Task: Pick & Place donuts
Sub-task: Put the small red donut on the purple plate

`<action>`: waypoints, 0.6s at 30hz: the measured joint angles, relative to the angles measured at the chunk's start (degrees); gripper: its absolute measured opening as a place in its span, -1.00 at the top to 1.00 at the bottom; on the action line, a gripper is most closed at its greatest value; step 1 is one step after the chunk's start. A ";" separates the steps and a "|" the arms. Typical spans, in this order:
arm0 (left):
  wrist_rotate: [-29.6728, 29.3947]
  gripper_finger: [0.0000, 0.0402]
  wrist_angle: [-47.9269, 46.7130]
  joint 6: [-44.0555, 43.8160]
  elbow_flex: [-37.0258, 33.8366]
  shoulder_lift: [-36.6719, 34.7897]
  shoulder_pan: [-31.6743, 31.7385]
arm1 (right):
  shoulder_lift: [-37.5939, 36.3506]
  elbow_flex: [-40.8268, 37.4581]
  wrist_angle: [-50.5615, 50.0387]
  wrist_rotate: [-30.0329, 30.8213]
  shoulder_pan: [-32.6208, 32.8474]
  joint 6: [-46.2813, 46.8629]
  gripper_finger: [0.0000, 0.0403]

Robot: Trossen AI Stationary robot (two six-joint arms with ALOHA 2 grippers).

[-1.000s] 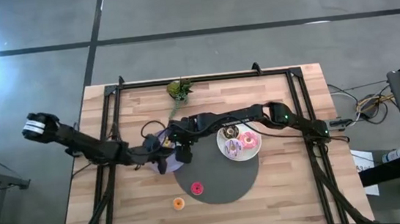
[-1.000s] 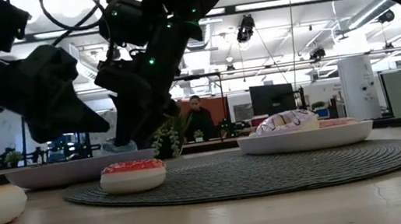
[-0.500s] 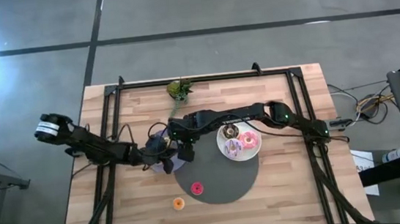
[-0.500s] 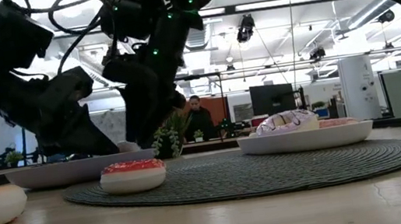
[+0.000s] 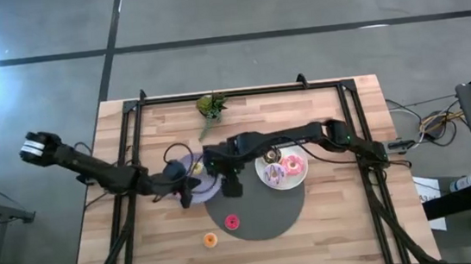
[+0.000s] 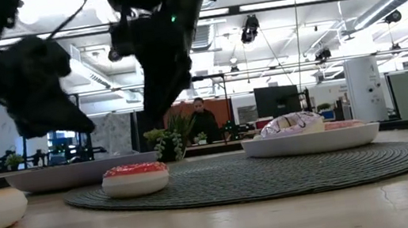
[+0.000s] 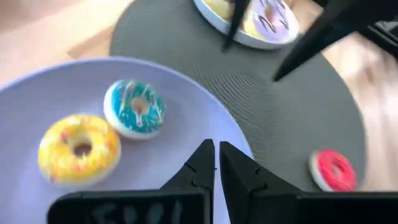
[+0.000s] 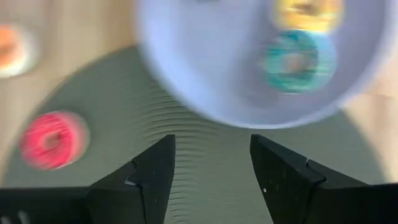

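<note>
Looks like we're between picks: the right gripper (image 8: 208, 168) hangs empty, fingers partly open, over the dark round woven mat (image 8: 205, 155) beside the lavender plate (image 7: 186, 112). The left gripper (image 7: 216, 163) is pinched together over that plate, next to the teal frosted donut (image 7: 134, 108) and yellow donut (image 7: 78, 148). I'd guess the red-pink donut (image 8: 53, 138) on the mat is next, so the right arm needs to drop over it.

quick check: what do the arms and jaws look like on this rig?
Both arms are black, slim and multi-jointed, with loose black cables looped along them. The left arm ends in a white-banded cap at its outer joint. The left gripper has thin, pointed black fingers; the right gripper has the same pointed black ones.
</note>
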 joint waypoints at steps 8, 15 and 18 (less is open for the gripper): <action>-4.23 1.00 -2.58 -2.67 0.01 -7.38 -7.01 | -0.81 -7.59 6.87 -4.94 6.84 0.68 0.00; -6.77 1.00 -2.59 -3.74 0.72 -7.16 -7.36 | -1.26 -10.35 12.11 -2.56 12.55 2.53 0.00; -6.80 1.00 -2.62 -3.45 0.83 -6.95 -7.37 | -1.31 -11.02 13.13 -1.18 14.22 2.02 0.00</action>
